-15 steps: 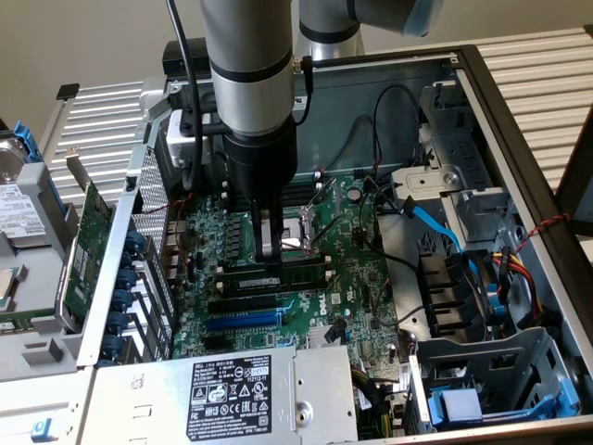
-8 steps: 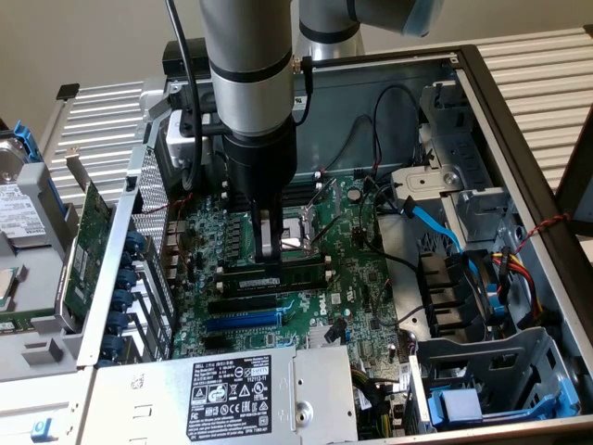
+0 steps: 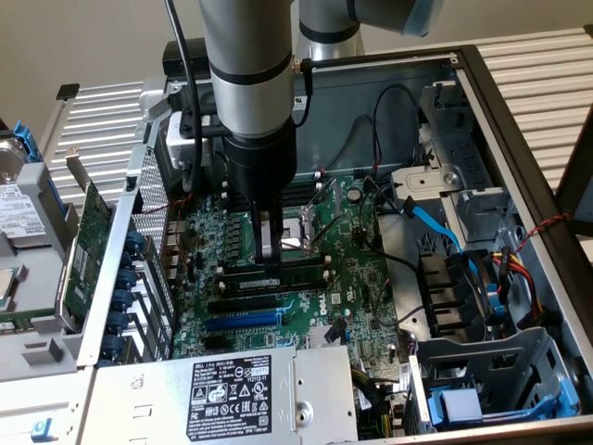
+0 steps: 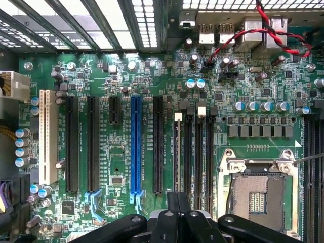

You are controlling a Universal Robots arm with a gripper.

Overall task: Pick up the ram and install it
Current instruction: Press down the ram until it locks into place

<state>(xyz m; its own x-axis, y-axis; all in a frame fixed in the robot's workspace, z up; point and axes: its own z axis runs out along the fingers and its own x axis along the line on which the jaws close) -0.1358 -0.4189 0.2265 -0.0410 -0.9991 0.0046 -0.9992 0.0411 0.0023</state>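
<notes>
Green memory stick (image 3: 278, 275) is sitting along a slot on the motherboard (image 3: 371, 278), at six o'clock from the processor socket (image 3: 295, 243). The gripper (image 3: 270, 252), fingers pressed together, is bearing down on it; I judge an off-centre push risks seating one end crooked.

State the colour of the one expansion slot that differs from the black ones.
Blue slot, shown best in the wrist view, standing among black slots.

A grey cylindrical arm (image 3: 248, 65) is showing black bands, a black cable (image 3: 183, 56), and a black hand (image 3: 271, 248).
</notes>
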